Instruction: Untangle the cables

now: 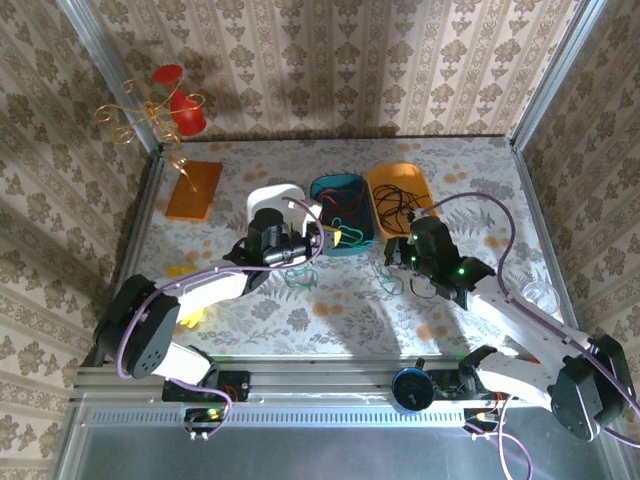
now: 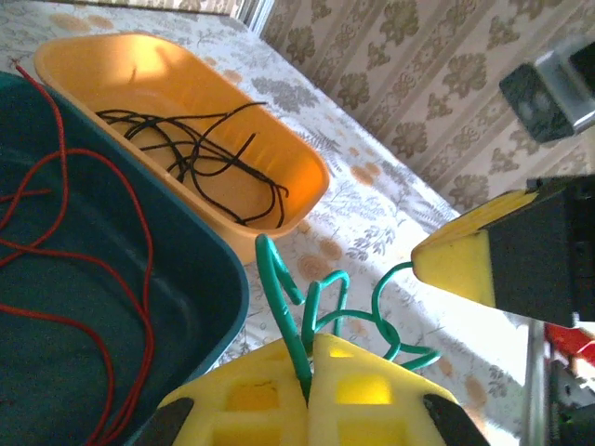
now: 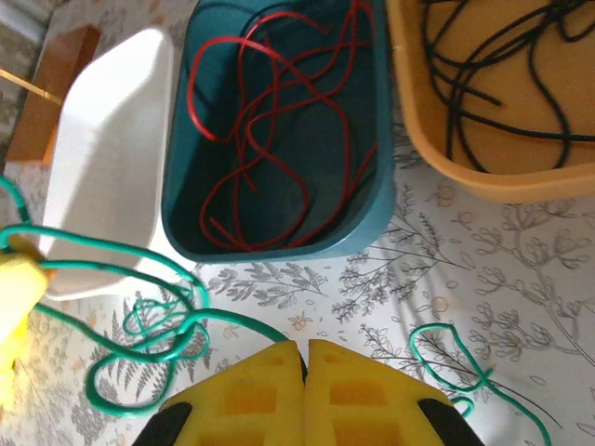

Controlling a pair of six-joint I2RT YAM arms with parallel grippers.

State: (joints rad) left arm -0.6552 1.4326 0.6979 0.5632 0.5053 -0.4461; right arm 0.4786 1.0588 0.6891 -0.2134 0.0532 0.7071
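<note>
Green cable is lying in loose loops and a small knot on the flowered table, just in front of the trays and between the two arms. In the right wrist view the green cable is spreading in several overlapping coils near the white tray, with a separate small loop trailing off to the right. One strand is rising from the tangle and running straight into the seam of the left gripper, whose yellow pads are pressing together and pinching it. Another strand is curving up to the right gripper, where the pads are likewise pressing tight together with the cable meeting their seam, so it appears to be pinching the green cable too.

Beyond the tangle, the red cable is lying coiled inside the teal tray, apart from the green one. The black cable is resting in a loose heap inside the orange tray, which is sitting just beside the teal tray. The white tray is standing on the teal tray's other side.
</note>
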